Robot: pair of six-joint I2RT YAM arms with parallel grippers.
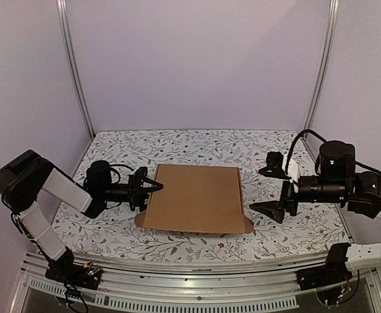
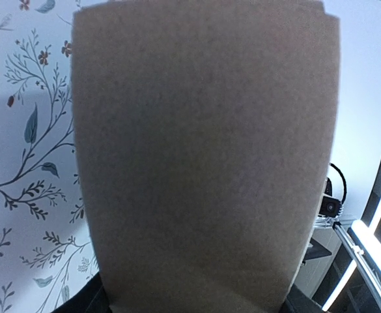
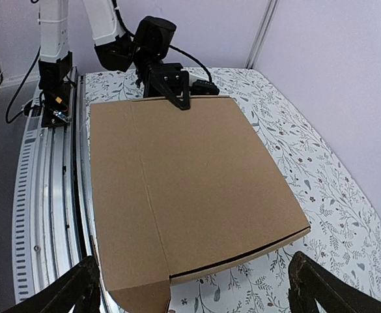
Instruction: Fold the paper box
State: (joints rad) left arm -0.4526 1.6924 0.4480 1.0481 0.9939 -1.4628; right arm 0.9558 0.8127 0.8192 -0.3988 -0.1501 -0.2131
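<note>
The paper box [image 1: 193,197] is held up at a tilt over the middle of the table, its end flaps sticking out, plain brown, with a thin dark slit [image 3: 242,257] along its right-hand edge under the lid. My left gripper [image 1: 152,187] straddles the box's left edge. One finger [image 3: 177,91] lies on top of the lid, and cardboard [image 2: 203,163] fills the whole gap between the jaws. My right gripper [image 1: 258,189] stands wide open just off the box's right edge and touches nothing. Its two fingertips [image 3: 73,290] show in the bottom corners of the right wrist view.
A floral cloth [image 1: 288,225] covers the table. Pale walls and aluminium posts [image 1: 76,78] close in the back and sides. A metal rail [image 1: 177,283] runs along the near edge, with both arm bases on it.
</note>
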